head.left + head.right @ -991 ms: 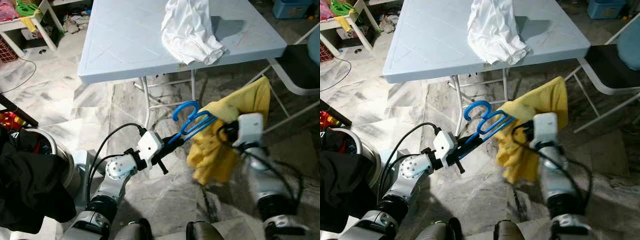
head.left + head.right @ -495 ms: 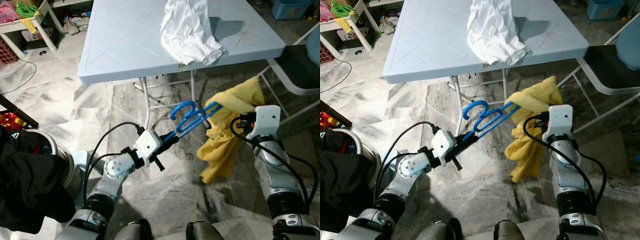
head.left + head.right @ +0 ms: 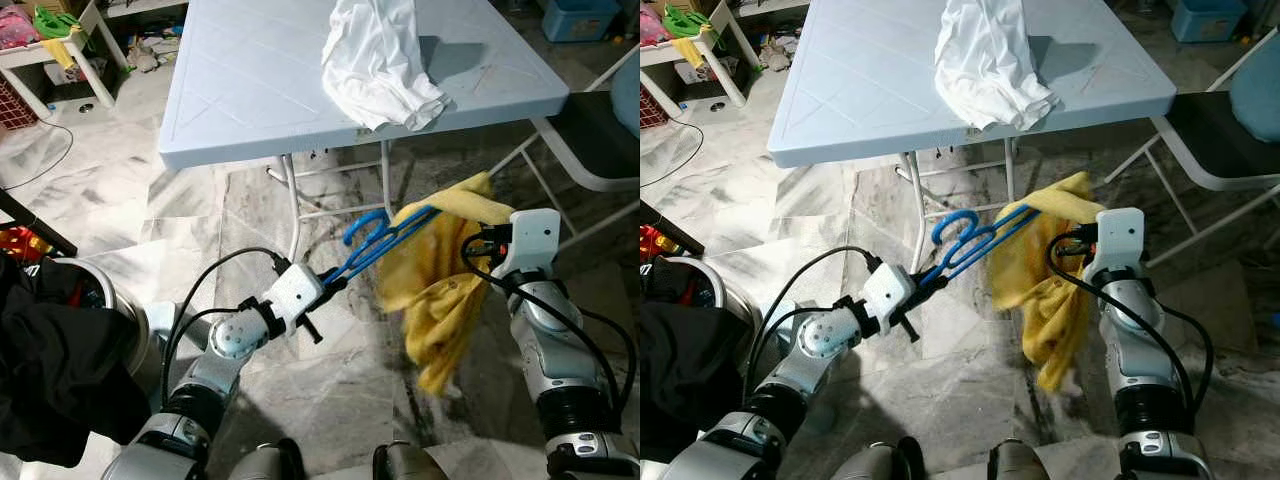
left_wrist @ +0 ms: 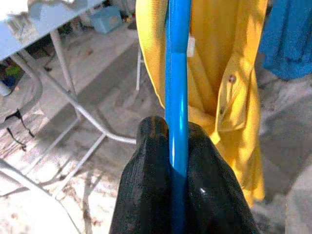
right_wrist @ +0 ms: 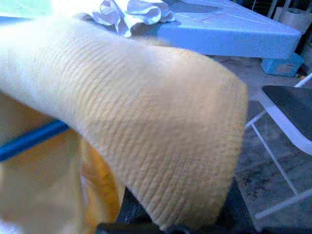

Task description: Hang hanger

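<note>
Left gripper (image 4: 178, 146) pinches the blue hanger (image 3: 375, 245), right gripper (image 3: 480, 240) probably clutches the yellow shirt (image 3: 435, 290), half on, nothing hung yet.

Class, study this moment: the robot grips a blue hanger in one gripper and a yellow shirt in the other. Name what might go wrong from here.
1. The left gripper pinches the blue hanger at one end only, so it may twist or slip.
2. The yellow shirt drapes loosely over the right gripper and hanger arm; it might slide off onto the floor.
3. The table leg stands close by; the hanger could snag it.
</note>
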Motion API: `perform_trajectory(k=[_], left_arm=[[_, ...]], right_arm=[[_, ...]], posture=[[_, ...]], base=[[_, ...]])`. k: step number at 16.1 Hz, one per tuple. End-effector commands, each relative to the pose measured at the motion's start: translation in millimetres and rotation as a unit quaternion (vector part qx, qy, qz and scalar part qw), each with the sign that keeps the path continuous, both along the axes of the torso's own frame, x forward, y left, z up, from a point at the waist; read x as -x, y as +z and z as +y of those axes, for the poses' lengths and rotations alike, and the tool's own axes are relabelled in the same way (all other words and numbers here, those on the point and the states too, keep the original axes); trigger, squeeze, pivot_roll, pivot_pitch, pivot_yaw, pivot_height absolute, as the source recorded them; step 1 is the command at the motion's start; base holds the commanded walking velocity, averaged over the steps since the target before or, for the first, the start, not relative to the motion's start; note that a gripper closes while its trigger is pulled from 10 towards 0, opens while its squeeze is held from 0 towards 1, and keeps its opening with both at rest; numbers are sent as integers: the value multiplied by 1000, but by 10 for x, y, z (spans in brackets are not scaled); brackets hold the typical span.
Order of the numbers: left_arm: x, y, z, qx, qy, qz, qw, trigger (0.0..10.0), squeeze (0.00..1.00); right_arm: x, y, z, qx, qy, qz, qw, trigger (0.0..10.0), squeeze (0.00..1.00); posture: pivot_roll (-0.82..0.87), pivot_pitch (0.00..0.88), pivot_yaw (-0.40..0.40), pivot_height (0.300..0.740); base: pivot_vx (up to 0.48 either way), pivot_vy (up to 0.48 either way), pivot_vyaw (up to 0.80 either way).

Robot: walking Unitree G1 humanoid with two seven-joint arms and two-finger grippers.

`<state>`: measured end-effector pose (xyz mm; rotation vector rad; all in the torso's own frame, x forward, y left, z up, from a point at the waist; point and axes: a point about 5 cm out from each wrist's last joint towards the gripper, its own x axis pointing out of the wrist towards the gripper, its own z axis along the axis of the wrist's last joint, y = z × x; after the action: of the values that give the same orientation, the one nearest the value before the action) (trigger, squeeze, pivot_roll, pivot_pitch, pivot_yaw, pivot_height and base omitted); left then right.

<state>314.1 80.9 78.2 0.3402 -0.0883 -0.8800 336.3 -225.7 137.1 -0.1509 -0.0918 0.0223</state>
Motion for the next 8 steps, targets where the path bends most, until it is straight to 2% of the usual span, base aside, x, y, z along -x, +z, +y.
perform_trajectory(k=[1, 3, 5, 7, 8], left_arm=[[-7, -6, 32, -8, 6, -2, 1000, 0, 0], [7, -21, 40, -10, 5, -3, 1000, 0, 0], [68, -63, 60, -28, -20, -8, 999, 0, 0], [187, -140, 74, -65, -79, -9, 995, 0, 0], [270, -200, 99, -92, -121, 3, 988, 0, 0]], right_arm=[[-13, 78, 33, -5, 4, -14, 1000, 0, 0], [-23, 83, 45, -7, 1, -15, 1000, 0, 0], [-49, 97, -9, -29, -32, -16, 999, 0, 0], [-98, 140, -40, -48, -50, -15, 997, 0, 0], [-147, 195, -41, -51, -60, -19, 997, 0, 0]], posture=[[-166, 150, 100, 740], [-164, 156, 96, 740], [-161, 158, 98, 740], [-158, 161, 100, 740], [-154, 162, 103, 740]], base=[[0, 0, 0], [0, 0, 0], [0, 0, 0], [0, 0, 0], [0, 0, 0]])
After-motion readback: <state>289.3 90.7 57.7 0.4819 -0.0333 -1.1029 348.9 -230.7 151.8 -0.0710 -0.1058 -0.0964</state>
